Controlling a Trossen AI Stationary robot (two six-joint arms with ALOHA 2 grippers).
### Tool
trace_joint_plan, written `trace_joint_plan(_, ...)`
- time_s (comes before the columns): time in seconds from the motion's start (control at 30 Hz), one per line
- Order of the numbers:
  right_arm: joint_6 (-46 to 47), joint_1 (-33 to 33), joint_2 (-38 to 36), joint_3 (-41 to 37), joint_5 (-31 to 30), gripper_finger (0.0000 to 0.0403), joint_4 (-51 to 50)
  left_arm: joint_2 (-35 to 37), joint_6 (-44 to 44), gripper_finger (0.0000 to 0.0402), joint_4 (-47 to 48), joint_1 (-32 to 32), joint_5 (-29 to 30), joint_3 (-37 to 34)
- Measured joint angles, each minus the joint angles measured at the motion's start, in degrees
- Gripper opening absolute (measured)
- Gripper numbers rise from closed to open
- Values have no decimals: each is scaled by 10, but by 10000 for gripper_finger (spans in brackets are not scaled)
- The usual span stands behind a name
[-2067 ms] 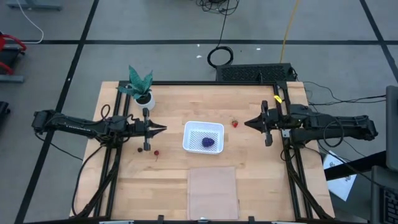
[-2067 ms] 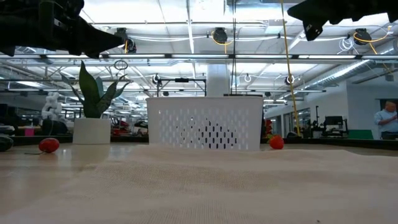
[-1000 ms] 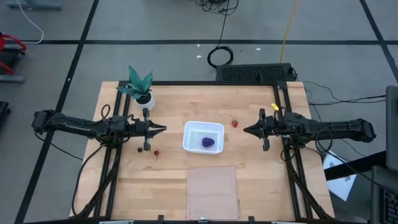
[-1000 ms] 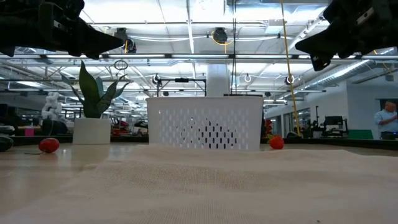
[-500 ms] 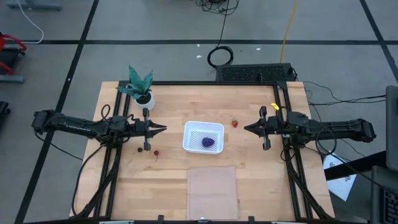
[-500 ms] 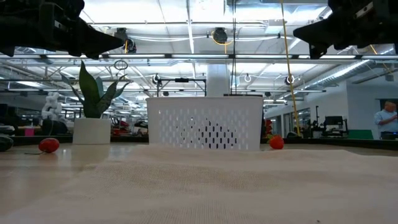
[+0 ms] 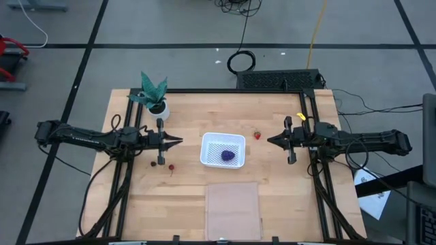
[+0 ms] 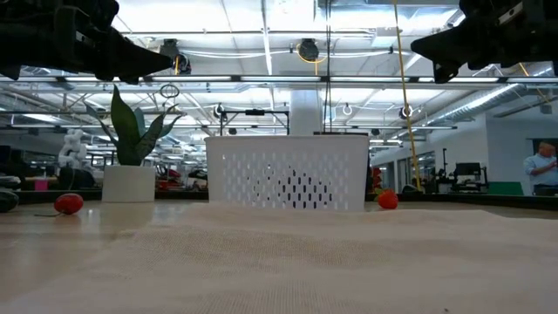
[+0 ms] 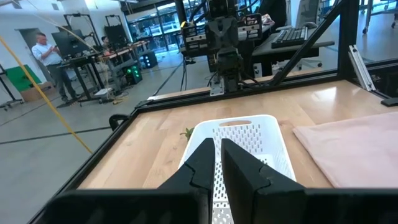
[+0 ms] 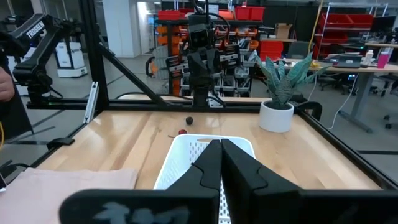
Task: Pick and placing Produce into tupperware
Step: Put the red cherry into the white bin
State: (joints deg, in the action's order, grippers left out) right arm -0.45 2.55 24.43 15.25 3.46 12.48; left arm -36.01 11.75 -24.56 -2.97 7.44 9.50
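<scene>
Two dark arms reach in over the wooden table (image 7: pixel 184 197) from opposite ends, both held level above it and pointing at each other across the middle. The left end effector (image 7: pixel 178 141) hangs above the boards just left of the tupperware, its fingers (image 9: pixel 239 168) drawn almost together with only a thin slit between them and nothing in it. The right end effector (image 7: pixel 270 141) hangs off the other side of the container, fingers (image 10: pixel 244 168) pressed fully together, also carrying nothing.

Nearer the front edge lies a flat pale pink cloth, just in front of the tupperware. At the far left corner stands a green potted plant (image 7: pixel 154 95) in a white pot.

The white tupperware (image 7: pixel 223 150) sits at the table's centre, between the two end effectors, its perforated wall plain from table height. Inside it rests the purple lumpy cluster (image 7: pixel 227 155).

Three small pieces lie loose on the wood. One red strawberry (image 7: pixel 257 135) is just off the container's far right corner, close under the right end effector. Another red piece (image 7: pixel 171 166) lies left of the container, and beside it a dark berry (image 7: pixel 152 162), I think, though it is too small to be sure.
</scene>
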Motion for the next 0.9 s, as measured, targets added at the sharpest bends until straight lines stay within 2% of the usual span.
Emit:
trace_joint_plan(0.27,0,0,0,0,0,0,-5,1,18,33,0,-10,-53,0)
trace_joint_plan(0.33,0,0,0,0,0,0,-5,1,17,33,-1,-14,-47,0)
trace_joint_plan(0.43,0,0,0,0,0,0,-5,1,-8,33,20,-17,-1,14)
trace_joint_plan(0.57,0,0,0,0,0,0,-5,6,-35,33,120,-17,27,62)
trace_joint_plan(0.77,0,0,0,0,0,0,-5,6,-106,33,336,-21,51,162)
trace_joint_plan(0.9,0,0,0,0,0,0,-5,6,-147,33,396,-32,39,192)
